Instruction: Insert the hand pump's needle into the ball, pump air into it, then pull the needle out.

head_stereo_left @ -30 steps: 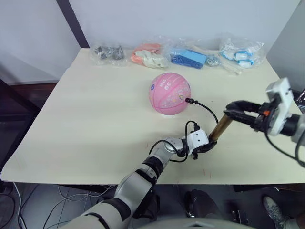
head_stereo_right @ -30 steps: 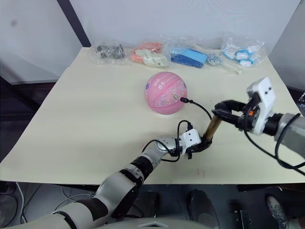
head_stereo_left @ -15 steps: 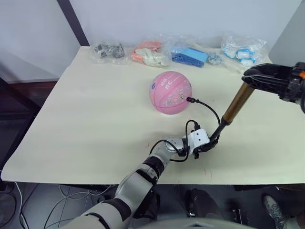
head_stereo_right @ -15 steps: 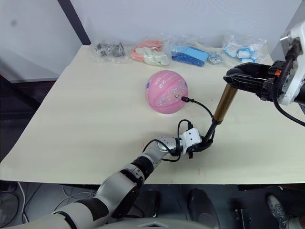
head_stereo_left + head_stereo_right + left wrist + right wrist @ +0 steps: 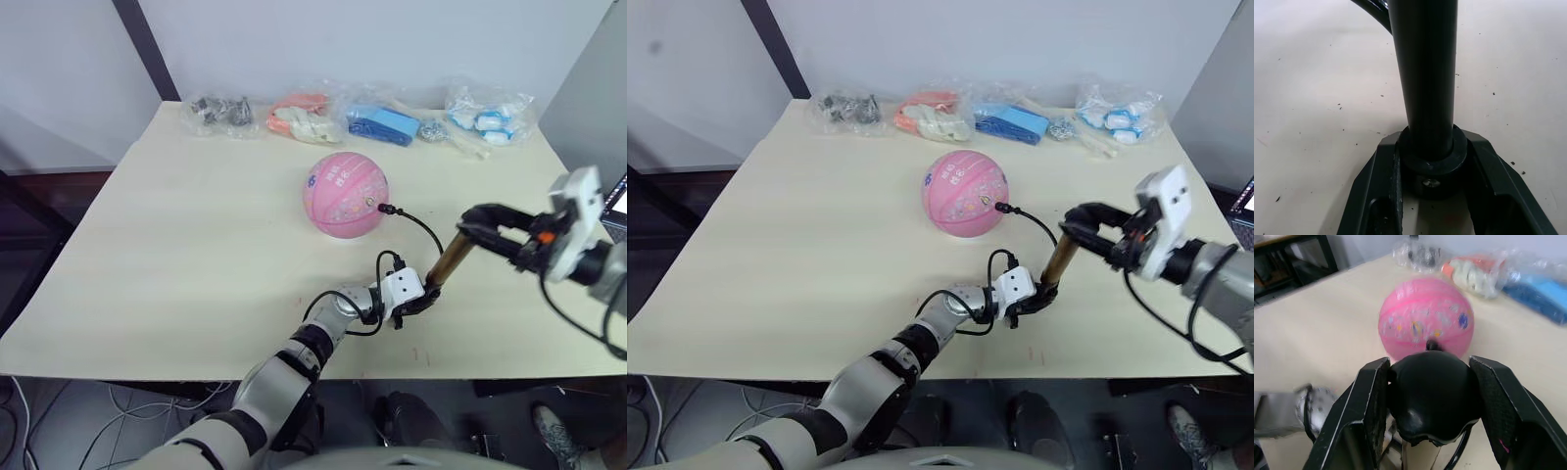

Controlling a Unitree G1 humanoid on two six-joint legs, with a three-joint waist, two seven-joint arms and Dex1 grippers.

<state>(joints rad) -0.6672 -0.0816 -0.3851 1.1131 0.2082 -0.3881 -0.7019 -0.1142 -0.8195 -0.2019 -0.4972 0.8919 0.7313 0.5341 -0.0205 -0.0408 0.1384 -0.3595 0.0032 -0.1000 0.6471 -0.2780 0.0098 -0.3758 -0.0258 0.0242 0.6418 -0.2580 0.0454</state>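
Note:
The pink ball (image 5: 343,193) rests mid-table. The needle's black fitting (image 5: 385,208) sits against the ball's right side, and the pin itself is hidden inside. A thin black hose (image 5: 423,227) curves from there to the hand pump (image 5: 450,260), which leans with its gold barrel short. My left gripper (image 5: 421,298) is shut on the pump's black bottom cap (image 5: 1432,164), pressing it to the table. My right gripper (image 5: 472,227) is shut on the black handle (image 5: 1432,396) at the barrel's top, to the right of the ball.
Several clear bags of small items line the table's far edge: dark parts (image 5: 220,108), orange and white pieces (image 5: 299,116), a blue item (image 5: 382,122), blue-white items (image 5: 485,116). The table's right edge (image 5: 588,186) lies close to my right arm.
My right gripper lifted the handle up and away half a second ago, and has now pushed it back down onto the barrel. The ball and my left gripper stayed put.

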